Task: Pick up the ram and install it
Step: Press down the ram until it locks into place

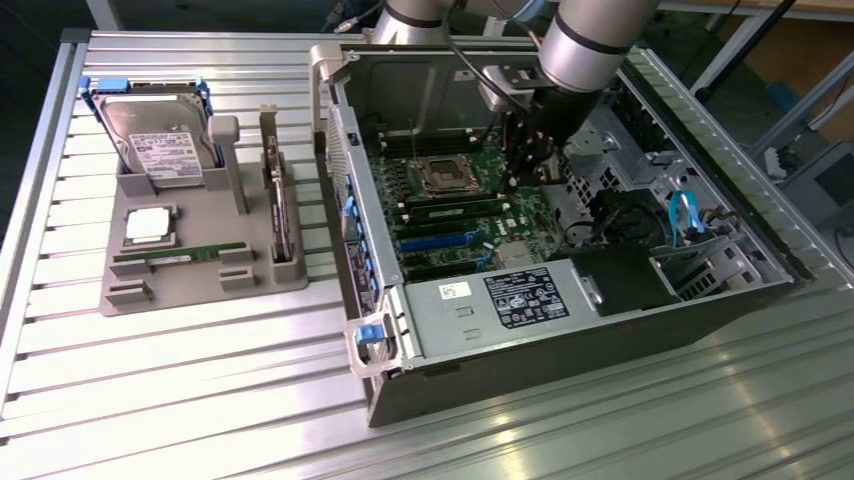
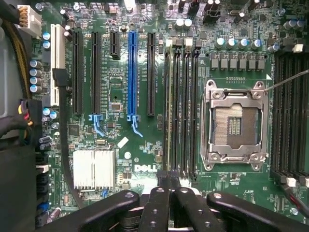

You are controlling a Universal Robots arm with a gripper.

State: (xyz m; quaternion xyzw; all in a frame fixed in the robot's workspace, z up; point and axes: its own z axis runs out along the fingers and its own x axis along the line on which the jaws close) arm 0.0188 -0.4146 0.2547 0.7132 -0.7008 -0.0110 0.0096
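Black hand [image 2: 169,179] closed tight, directly over green ram [image 2: 167,111], edge-on among memory slots [image 2: 186,111]

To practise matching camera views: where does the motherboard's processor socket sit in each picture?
Exterior view: processor socket just above the picture's centre, higher up than the blue slot.
Wrist view: socket between two banks of memory slots.
Shared landmark: the blue slot.

table [image 1: 200,400]: ribbed shiny metal | holder [image 1: 200,290]: matt grey plastic | motherboard [image 2: 120,87]: glossy green | claw [image 2: 169,177]: matt black
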